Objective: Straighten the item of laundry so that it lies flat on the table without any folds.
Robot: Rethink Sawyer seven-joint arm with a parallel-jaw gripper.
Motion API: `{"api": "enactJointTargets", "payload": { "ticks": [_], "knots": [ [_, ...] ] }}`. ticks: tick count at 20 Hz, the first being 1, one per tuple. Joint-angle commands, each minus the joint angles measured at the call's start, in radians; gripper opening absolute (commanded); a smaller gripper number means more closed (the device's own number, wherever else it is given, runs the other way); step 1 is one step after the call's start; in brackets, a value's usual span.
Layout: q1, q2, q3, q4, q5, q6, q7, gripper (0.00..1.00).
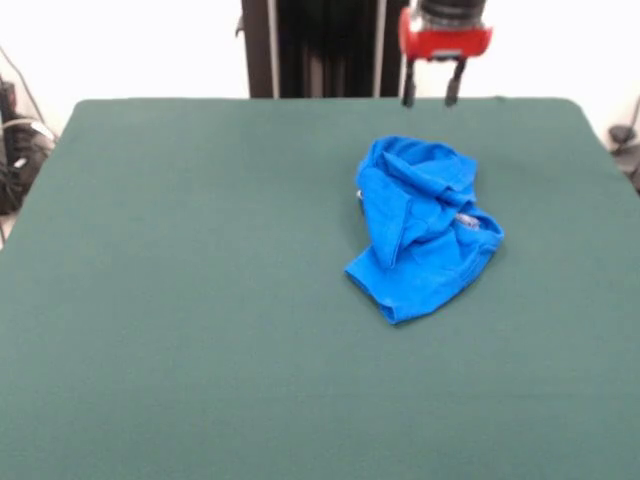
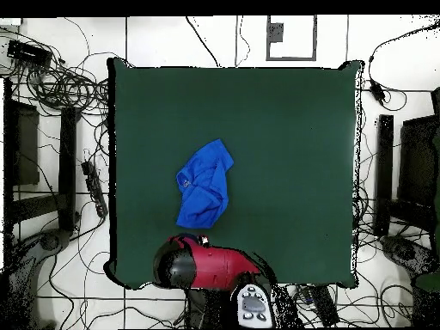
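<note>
The item of laundry [image 1: 422,225] is a bright blue garment lying crumpled and folded over itself on the green table [image 1: 200,300], right of the middle toward the far side. A bit of white lettering shows at its right fold. In the overhead view the laundry [image 2: 204,184] lies left of centre on the table [image 2: 284,155]. My gripper [image 1: 430,98] hangs above the far table edge, just behind the garment, with its two dark fingers apart and empty. In the overhead view the red arm [image 2: 210,265] covers the gripper.
The black pedestal [image 1: 320,45] stands behind the far table edge. Cables and boxes [image 2: 51,82] lie on the floor around the table. Dark equipment [image 1: 15,140] sits off the left edge.
</note>
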Motion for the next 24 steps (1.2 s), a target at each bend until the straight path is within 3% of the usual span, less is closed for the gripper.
{"api": "enactJointTargets", "payload": {
  "ticks": [1,5,9,17,24],
  "knots": [
    [0.062,0.203,0.003,-0.133,0.053,-0.11,0.221,1.0],
    [0.063,0.28,-0.025,-0.196,0.095,-0.076,0.22,1.0],
    [0.092,0.373,-0.043,-0.247,0.133,-0.166,0.255,1.0],
    [0.094,0.348,-0.077,-0.294,0.151,-0.081,0.226,1.0],
    [0.113,0.439,-0.075,-0.325,0.183,-0.229,0.266,1.0]
  ]
}}
